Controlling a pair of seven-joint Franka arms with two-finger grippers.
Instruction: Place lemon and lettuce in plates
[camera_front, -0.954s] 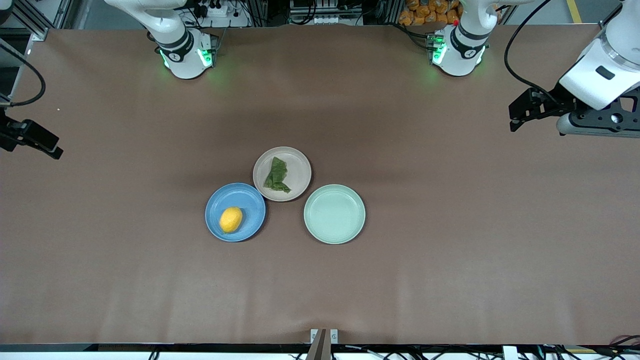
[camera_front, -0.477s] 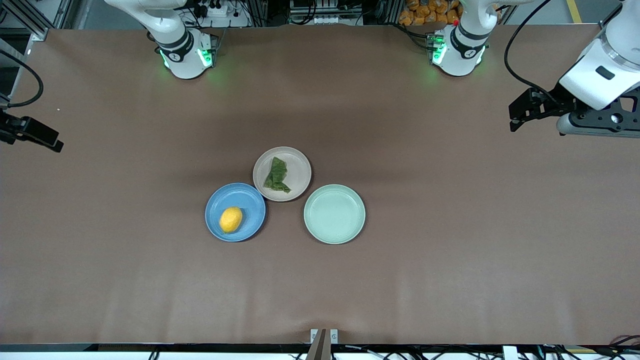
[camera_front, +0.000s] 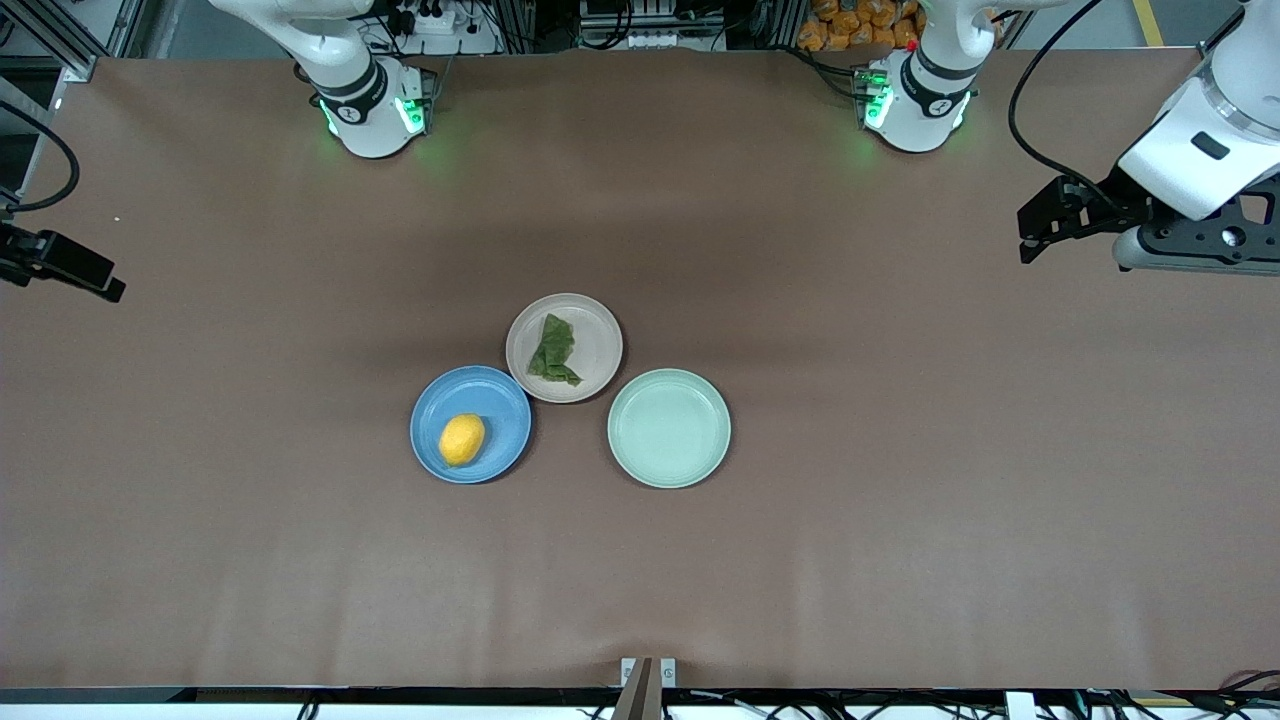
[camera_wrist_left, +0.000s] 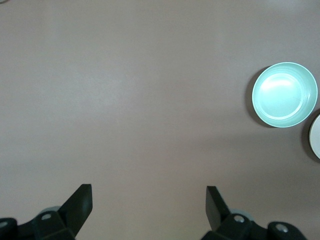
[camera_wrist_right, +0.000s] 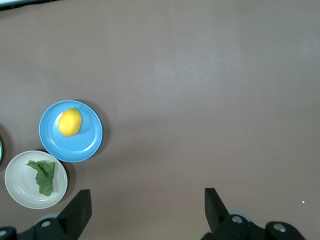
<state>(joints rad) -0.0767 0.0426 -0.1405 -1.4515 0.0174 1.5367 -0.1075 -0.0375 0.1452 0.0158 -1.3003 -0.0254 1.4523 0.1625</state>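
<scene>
The yellow lemon (camera_front: 461, 439) lies in the blue plate (camera_front: 495, 400), also seen in the right wrist view as the lemon (camera_wrist_right: 69, 122) in the blue plate (camera_wrist_right: 82, 145). The dark green lettuce (camera_front: 553, 350) lies in the beige-pink plate (camera_front: 598, 340), which touches the blue plate's rim; the lettuce (camera_wrist_right: 45, 176) and its plate (camera_wrist_right: 20, 192) show in the right wrist view too. My left gripper (camera_wrist_left: 148, 195) is open and empty, high over bare table at the left arm's end. My right gripper (camera_wrist_right: 146, 196) is open and empty, high over bare table at the right arm's end.
A pale mint green plate (camera_front: 669, 428) stands empty beside the beige-pink plate, toward the left arm's end; it shows in the left wrist view (camera_wrist_left: 284, 94). The brown table (camera_front: 900, 500) spreads wide around the three plates.
My right gripper has drifted slightly toward the robots' side at the table's edge. The left arm, lemon, lettuce and plates have not moved.
</scene>
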